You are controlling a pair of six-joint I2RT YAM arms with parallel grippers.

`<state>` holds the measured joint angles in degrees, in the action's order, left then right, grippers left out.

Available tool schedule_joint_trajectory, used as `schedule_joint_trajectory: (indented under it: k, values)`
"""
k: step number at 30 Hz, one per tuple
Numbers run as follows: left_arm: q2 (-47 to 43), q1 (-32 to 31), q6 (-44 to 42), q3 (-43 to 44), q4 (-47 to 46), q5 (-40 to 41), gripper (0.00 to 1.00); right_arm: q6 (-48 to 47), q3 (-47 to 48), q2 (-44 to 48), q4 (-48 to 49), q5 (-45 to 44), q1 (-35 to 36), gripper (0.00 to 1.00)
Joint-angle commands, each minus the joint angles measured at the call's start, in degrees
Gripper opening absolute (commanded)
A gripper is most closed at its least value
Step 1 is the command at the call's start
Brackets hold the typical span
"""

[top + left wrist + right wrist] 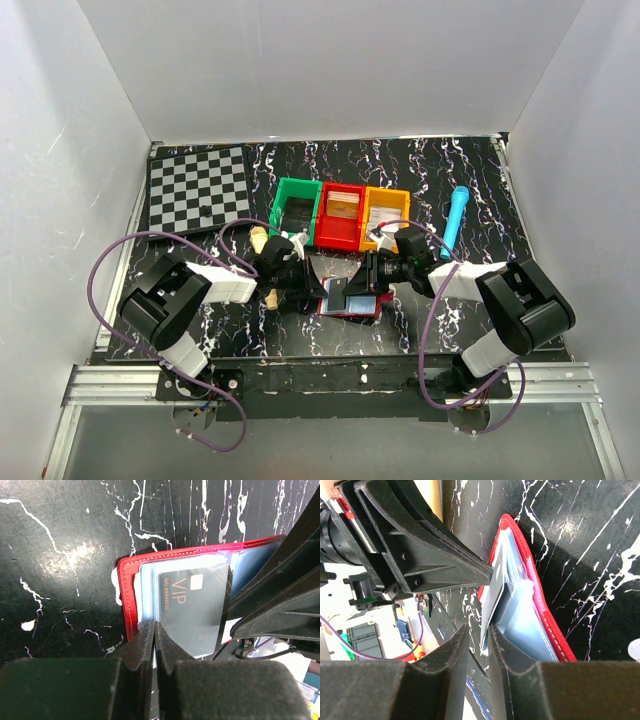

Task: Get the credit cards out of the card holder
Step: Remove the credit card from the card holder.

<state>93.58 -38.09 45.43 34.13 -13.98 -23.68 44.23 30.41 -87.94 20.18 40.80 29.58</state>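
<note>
The card holder [350,300] lies open on the black marbled table between my two grippers, red cover [129,590] down and pale-blue sleeves up. A dark grey VIP card [195,605] sits in a clear sleeve. My left gripper [310,285] is shut on the near edge of that sleeve [154,626]. My right gripper [378,275] comes in from the other side. Its jaws [479,630] stand a little apart, with the raised edge of the card leaf [492,602] between them, against the right finger. The red cover edge [547,615] shows beside it.
Green [295,205], red [340,230] and orange [385,212] bins stand in a row just behind the card holder. A checkerboard [198,187] lies at the back left, a blue cylinder [456,220] at the right. Small wooden pieces [259,240] lie by the left gripper.
</note>
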Motion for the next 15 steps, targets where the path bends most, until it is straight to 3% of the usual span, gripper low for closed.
schedule_joint_trajectory:
  k: [1,15]
  values:
    - [1.8,-0.5,-1.4,0.1,1.6,-0.1,0.00,1.6,1.0,-0.8,4.8,2.4,-0.1,0.30]
    - [2.7,-0.9,-1.3,0.2,0.0,-1.5,0.00,3.5,2.4,-3.6,6.6,3.6,0.1,0.36]
